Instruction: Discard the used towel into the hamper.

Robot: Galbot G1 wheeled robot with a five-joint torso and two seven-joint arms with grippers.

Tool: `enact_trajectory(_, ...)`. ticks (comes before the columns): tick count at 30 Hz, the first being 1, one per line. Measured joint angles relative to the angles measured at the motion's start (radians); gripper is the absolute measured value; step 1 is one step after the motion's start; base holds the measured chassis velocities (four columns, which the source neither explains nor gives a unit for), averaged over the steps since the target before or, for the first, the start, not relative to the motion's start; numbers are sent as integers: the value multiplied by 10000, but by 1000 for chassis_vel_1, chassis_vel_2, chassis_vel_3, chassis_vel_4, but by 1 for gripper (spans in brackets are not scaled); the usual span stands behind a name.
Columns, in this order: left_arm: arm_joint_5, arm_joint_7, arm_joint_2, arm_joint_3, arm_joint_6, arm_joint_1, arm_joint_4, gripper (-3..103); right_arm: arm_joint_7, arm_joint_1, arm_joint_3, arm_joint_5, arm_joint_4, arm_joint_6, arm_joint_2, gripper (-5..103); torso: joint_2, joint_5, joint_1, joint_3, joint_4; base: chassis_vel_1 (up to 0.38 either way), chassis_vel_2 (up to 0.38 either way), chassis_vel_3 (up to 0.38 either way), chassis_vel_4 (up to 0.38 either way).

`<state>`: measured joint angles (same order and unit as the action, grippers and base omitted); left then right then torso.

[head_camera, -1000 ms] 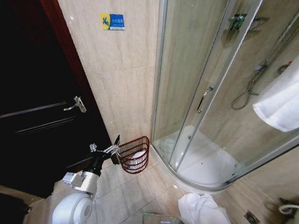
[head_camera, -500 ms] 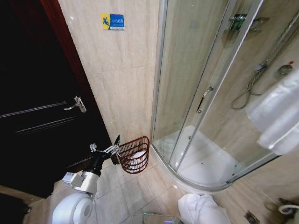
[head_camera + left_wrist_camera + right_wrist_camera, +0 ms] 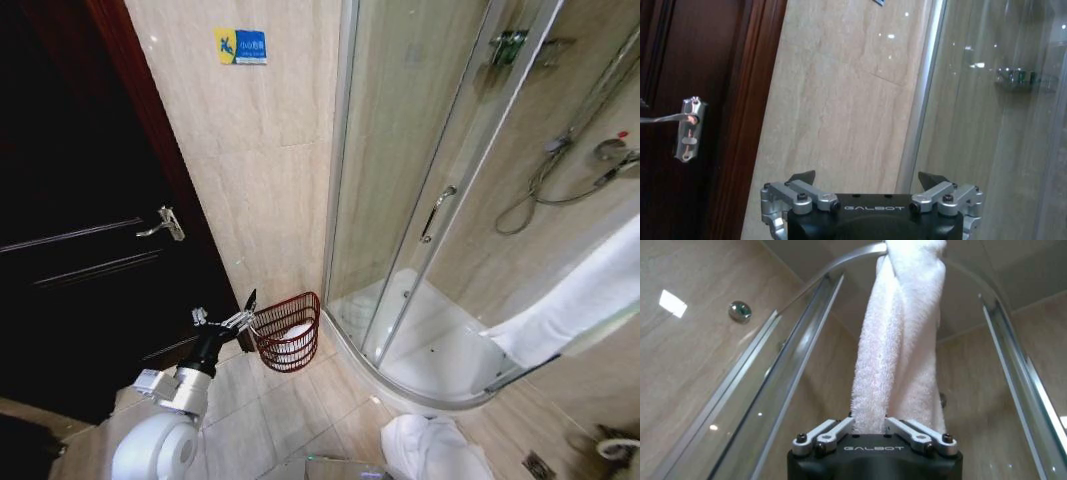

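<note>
Beige-tiled bathroom (image 3: 265, 190), glass shower (image 3: 440, 200), hamper (image 3: 288, 332) on floor.

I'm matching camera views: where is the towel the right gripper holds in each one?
Head: towel at right edge, stretched diagonally.
Right wrist: towel at centre, rising from the shut right gripper.
Left wrist: open left gripper faces door and shower frame.
Shared landmark: shower frame.

A dark wooden door (image 3: 70, 230) with a metal handle (image 3: 163, 224) stands beside a beige tiled wall (image 3: 250, 170) bearing a small blue sign (image 3: 241, 46). A glass shower cabin (image 3: 440, 200) holds a shower hose (image 3: 535, 195).
</note>
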<state>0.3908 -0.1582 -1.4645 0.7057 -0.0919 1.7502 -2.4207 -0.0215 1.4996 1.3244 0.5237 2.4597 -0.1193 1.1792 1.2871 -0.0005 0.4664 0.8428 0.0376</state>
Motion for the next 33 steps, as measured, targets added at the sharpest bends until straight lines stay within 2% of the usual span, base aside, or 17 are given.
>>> enact_trajectory(3,0,0,0,0,0,1,0,100,25,135,-222,-408,-83,-409,495,5,0,5,0,0,1,0,0,0,0)
enact_trajectory(7,0,0,1,0,0,0,0,100,21,202,-445,-856,-323,-912,802,5,0,5,0,0,1,0,0,0,0)
enact_trajectory(14,0,0,0,0,0,0,-1,100,155,442,-1590,-2291,-1176,-2213,1773,5,-1,6,0,1,1,0,0,0,0)
enact_trajectory(18,0,0,0,0,0,0,0,100,136,475,-1909,-2686,-1470,-2570,2005,5,-1,7,0,1,1,0,0,0,0)
enact_trajectory(22,0,0,0,0,0,0,-1,100,-370,209,-2541,-3486,-1964,-3090,2271,5,-1,5,0,0,3,0,0,0,0)
enact_trajectory(28,0,0,0,0,0,0,0,100,-623,43,-3131,-4518,-2333,-3202,2534,5,-1,3,0,1,2,0,0,0,0)
enact_trajectory(33,0,0,0,0,0,0,-1,100,-595,-73,-3342,-4785,-2854,-3417,2859,5,-1,8,0,1,2,0,0,0,0)
